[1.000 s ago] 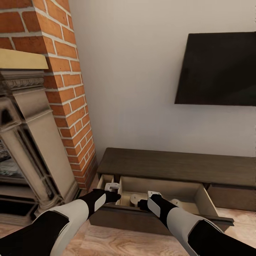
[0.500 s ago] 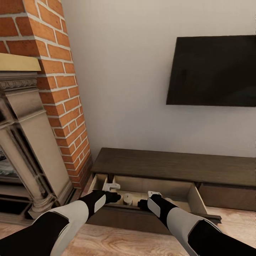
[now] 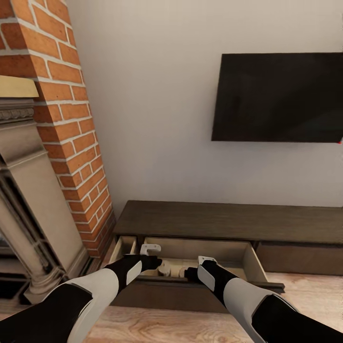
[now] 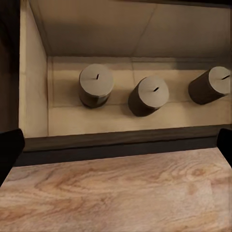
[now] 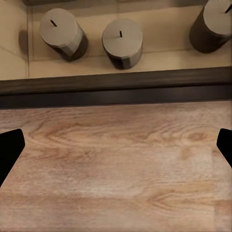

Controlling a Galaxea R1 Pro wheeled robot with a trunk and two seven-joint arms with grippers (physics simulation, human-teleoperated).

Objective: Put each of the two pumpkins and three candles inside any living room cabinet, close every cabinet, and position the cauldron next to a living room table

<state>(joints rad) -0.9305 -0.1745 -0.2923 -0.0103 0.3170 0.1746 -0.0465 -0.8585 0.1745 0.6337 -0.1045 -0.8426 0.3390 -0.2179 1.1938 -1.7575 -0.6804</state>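
The cabinet (image 3: 228, 221) is seen against the wall beneath a dark screen (image 3: 278, 97), one drawer (image 3: 190, 276) pulled partly out. Three candles (image 4: 96, 85) (image 4: 150, 95) (image 4: 210, 85) are found upright, apart, in a row on its pale floor. The left end effector (image 3: 151, 257) and right end effector (image 3: 193, 269) are held at the drawer's front edge; both are spread wide and nothing is gripped.

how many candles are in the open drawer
3, standing upright in a row on the drawer's pale floor behind its dark front edge: one nearest the side wall, one in the middle, one at the far end. No others visible.
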